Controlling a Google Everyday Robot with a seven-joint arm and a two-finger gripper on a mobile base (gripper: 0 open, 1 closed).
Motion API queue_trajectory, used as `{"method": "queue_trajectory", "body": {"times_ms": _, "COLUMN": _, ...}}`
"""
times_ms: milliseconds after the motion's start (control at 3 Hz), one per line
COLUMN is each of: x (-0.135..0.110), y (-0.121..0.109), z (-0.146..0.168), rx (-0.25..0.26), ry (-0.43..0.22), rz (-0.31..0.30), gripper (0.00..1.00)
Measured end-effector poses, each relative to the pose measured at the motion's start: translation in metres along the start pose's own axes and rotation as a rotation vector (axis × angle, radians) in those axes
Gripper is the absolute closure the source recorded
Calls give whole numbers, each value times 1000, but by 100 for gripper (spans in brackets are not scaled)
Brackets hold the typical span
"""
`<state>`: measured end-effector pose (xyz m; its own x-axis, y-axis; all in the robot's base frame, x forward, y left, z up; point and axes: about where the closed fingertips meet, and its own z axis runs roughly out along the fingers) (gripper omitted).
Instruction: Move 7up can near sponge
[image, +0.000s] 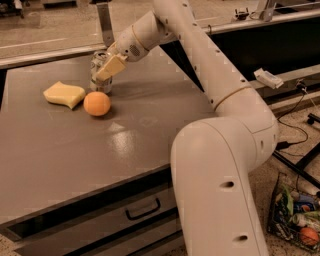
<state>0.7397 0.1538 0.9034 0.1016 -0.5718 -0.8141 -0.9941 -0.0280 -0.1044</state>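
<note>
Hand (106, 68) opening around 7up can (102, 86): silvery, upright on table (150, 135), at 12 o'clock of orange ball (97, 103); sponge (64, 94) at ball's 9 o'clock

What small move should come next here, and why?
Probably finish letting go of the can and back away. The gripper is opening its jaws around the can near the table's far edge; the sponge lies apart from it, and the ball sits just in front of the can.
</note>
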Motion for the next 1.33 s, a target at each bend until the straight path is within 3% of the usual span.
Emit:
{"method": "queue_trajectory", "body": {"times_ms": 333, "x": -2, "y": 1, "z": 0, "rx": -12, "ry": -2, "rz": -4, "gripper": 12}}
{"method": "queue_trajectory", "body": {"times_ms": 667, "x": -1, "y": 0, "z": 0, "rx": -10, "ry": 11, "rz": -13, "gripper": 0}}
{"method": "queue_trajectory", "body": {"times_ms": 1333, "x": 8, "y": -9, "z": -12, "rx": 34, "ry": 70, "rz": -24, "gripper": 0}}
